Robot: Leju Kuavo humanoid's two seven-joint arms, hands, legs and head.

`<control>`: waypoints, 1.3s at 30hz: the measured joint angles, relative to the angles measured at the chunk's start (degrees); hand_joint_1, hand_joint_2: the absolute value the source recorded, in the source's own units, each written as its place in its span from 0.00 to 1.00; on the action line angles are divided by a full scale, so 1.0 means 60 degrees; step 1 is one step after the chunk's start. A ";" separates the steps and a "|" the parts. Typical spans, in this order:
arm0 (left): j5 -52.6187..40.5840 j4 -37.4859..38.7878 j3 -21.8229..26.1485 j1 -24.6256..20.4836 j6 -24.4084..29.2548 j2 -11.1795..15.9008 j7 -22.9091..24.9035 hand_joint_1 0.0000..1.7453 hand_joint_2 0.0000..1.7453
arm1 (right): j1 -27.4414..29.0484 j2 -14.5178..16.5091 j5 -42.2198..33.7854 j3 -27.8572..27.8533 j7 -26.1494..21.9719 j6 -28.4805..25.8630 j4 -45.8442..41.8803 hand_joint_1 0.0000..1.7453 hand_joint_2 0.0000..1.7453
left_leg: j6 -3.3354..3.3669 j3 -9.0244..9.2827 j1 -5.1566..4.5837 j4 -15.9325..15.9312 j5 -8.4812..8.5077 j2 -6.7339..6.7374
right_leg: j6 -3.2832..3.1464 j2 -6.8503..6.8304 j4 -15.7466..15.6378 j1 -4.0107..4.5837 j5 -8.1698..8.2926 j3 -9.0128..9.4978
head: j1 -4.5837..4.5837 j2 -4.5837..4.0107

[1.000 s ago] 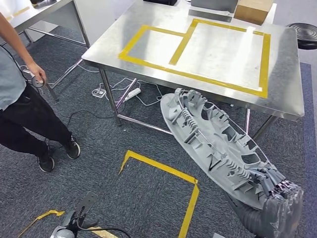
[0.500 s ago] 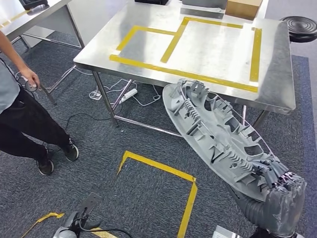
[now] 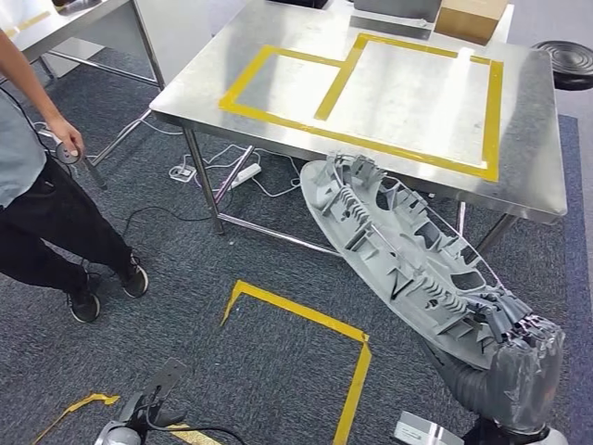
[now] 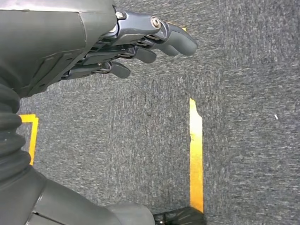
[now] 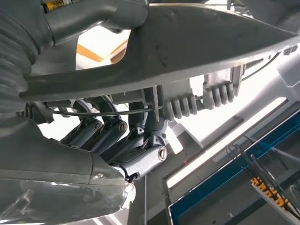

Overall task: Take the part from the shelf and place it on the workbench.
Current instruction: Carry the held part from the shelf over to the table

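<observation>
Part carried low, short of the workbench.

Your right hand (image 3: 521, 375) grips the ribbed grey plastic part (image 3: 406, 264) by its near end, so the long panel slants up with its far tip under the workbench (image 3: 531, 176) edge; you'd likely need to lift it to clear that edge. Your left hand (image 4: 141, 42) hangs over the carpet, fingers extended, holding nothing. A cardboard box (image 3: 475, 17) sits at the bench's far edge, a person (image 3: 42, 195) stands to the left, and cables (image 3: 231, 176) trail beneath.
</observation>
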 joint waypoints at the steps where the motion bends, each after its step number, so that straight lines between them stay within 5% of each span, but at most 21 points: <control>1: 0.0000 0.0000 -0.0001 -0.0002 -0.0009 0.0000 0.0000 0.00 1.00 | -0.0018 -0.0002 -0.0002 0.0002 0.0000 0.0017 0.0023 1.00 1.00 | -0.0038 0.0019 -0.0015 0.0015 -0.0031 -0.0006 | -0.0030 -0.0001 -0.0591 0.0005 0.0177 0.0308 | 0.0002 0.0000; 3: 0.0000 0.0000 -0.0003 -0.0001 -0.0025 0.0001 0.0000 0.00 1.00 | -0.0038 -0.0005 -0.0003 0.0006 0.0000 0.0035 0.0065 1.00 1.00 | -0.0127 0.0017 -0.0047 0.0021 -0.0051 -0.0013 | -0.0110 0.0014 -0.1074 0.0029 0.0188 0.0573 | -0.0023 0.0000; 7: 0.0000 0.0000 -0.0007 -0.0013 -0.0032 0.0005 0.0000 0.00 1.00 | -0.0044 -0.0008 -0.0001 -0.0008 0.0019 0.0039 0.0114 1.00 1.00 | -0.0334 -0.0088 -0.0033 0.0300 -0.0239 -0.0006 | -0.0349 0.0032 -0.1144 -0.0006 0.0157 0.0656 | -0.0087 0.0000; 10: 0.0000 0.0000 -0.0016 -0.0009 -0.0035 -0.0004 0.0000 0.00 1.00 | -0.0075 -0.0008 -0.0002 -0.0015 0.0015 0.0050 0.0142 1.00 1.00 | -0.0428 -0.0994 -0.0018 0.2017 -0.0944 -0.0001 | -0.0462 0.0027 -0.1162 -0.0027 0.0099 0.0728 | -0.0150 0.0000; 12: 0.0000 0.0000 -0.0015 0.0014 -0.0035 -0.0002 0.0000 0.00 1.00 | -0.0069 -0.0008 -0.0004 -0.0016 0.0017 0.0059 0.0179 1.00 1.00 | -0.0439 -0.1543 -0.0014 0.2806 -0.1010 -0.0001 | -0.0483 0.0043 -0.1160 -0.0024 0.0044 0.0783 | -0.0150 0.0000; 14: -0.0002 0.0000 -0.0015 0.0021 -0.0033 0.0002 0.0000 0.00 1.00 | -0.0063 -0.0008 -0.0005 -0.0018 0.0025 0.0063 0.0218 1.00 1.00 | -0.0407 -0.1424 -0.0013 0.2220 -0.0361 -0.0001 | -0.0457 0.0063 -0.1160 -0.0029 -0.0043 0.0901 | -0.0151 0.0000; 15: -0.0003 0.0000 -0.0015 0.0019 -0.0032 0.0004 0.0000 0.00 1.00 | -0.0065 -0.0008 -0.0005 -0.0019 0.0027 0.0063 0.0230 1.00 1.00 | -0.0380 -0.1182 -0.0012 0.1582 0.0054 0.0001 | -0.0423 0.0069 -0.1162 -0.0031 -0.0098 0.0963 | -0.0153 0.0000; 17: -0.0004 0.0000 -0.0015 0.0008 -0.0031 0.0004 0.0000 0.00 1.00 | -0.0075 -0.0008 -0.0005 -0.0018 0.0028 0.0063 0.0238 1.00 1.00 | -0.0308 -0.0725 -0.0022 0.0497 0.0445 0.0000 | -0.0324 0.0089 -0.1144 0.0009 -0.0209 0.1026 | -0.0157 0.0000; 22: -0.0011 0.0000 -0.0011 0.0024 -0.0015 -0.0006 0.0000 0.00 1.00 | -0.0060 -0.0008 -0.0014 -0.0006 0.0035 0.0063 0.0238 1.00 1.00 | -0.0024 -0.0461 0.0003 0.0094 0.0258 -0.0016 | -0.0081 0.0059 -0.0958 0.0050 -0.0386 0.1048 | -0.0134 0.0000; 26: -0.0014 0.0000 -0.0006 0.0026 -0.0013 0.0008 0.0000 0.00 1.00 | -0.0063 -0.0008 -0.0098 0.0028 0.0028 0.0063 0.0244 1.00 1.00 | 0.0122 -0.0296 -0.0018 0.0093 0.0105 -0.0024 | 0.0000 0.0016 0.1220 0.0044 -0.1274 -0.0217 | -0.0074 0.0000; 27: -0.0015 0.0000 -0.0007 0.0040 -0.0014 0.0007 0.0000 0.00 1.00 | -0.0054 -0.0008 -0.0118 0.0033 0.0029 0.0063 0.0252 1.00 1.00 | 0.0126 -0.0238 -0.0025 0.0096 0.0051 -0.0025 | 0.0009 0.0016 0.1540 0.0046 -0.1289 -0.0481 | -0.0074 0.0000; 29: -0.0016 0.0000 -0.0005 0.0058 -0.0011 0.0007 0.0000 0.00 1.00 | -0.0034 -0.0009 -0.0126 0.0039 0.0030 0.0063 0.0273 1.00 1.00 | 0.0108 -0.0045 -0.0030 0.0098 -0.0080 -0.0032 | -0.0005 0.0013 0.1066 0.0044 -0.0697 -0.0455 | -0.0070 0.0000; 31: -0.0019 0.0000 -0.0005 0.0052 -0.0006 0.0007 0.0000 0.00 1.00 | -0.0028 -0.0011 -0.0122 0.0044 0.0028 0.0064 0.0296 1.00 1.00 | 0.0053 0.0161 -0.0033 0.0096 -0.0225 -0.0040 | -0.0041 0.0000 -0.0182 0.0052 0.0133 -0.0031 | -0.0066 0.0000; 32: -0.0023 0.0000 -0.0006 0.0040 -0.0005 0.0007 0.0000 0.00 1.00 | -0.0037 -0.0012 -0.0121 0.0046 0.0025 0.0064 0.0305 1.00 1.00 | 0.0013 0.0202 -0.0040 0.0097 -0.0274 -0.0038 | -0.0082 -0.0012 -0.0675 0.0070 0.0298 0.0156 | -0.0064 0.0000; 37: -0.0029 0.0000 -0.0008 0.0024 0.0002 0.0005 0.0000 0.00 1.00 | -0.0005 -0.0023 -0.0122 0.0035 0.0032 0.0065 0.0318 1.00 1.00 | -0.0237 0.0210 -0.0059 0.0257 -0.0354 -0.0017 | -0.0403 -0.0009 -0.1144 0.0072 0.0266 0.0471 | -0.0126 0.0000; 39: -0.0029 0.0000 -0.0015 -0.0002 0.0005 -0.0002 0.0000 0.00 1.00 | -0.0020 -0.0026 -0.0121 0.0025 0.0028 0.0065 0.0318 1.00 1.00 | -0.0329 -0.0242 -0.0045 0.1076 -0.0598 -0.0016 | -0.0484 -0.0006 -0.1194 0.0025 0.0209 0.0636 | -0.0159 0.0000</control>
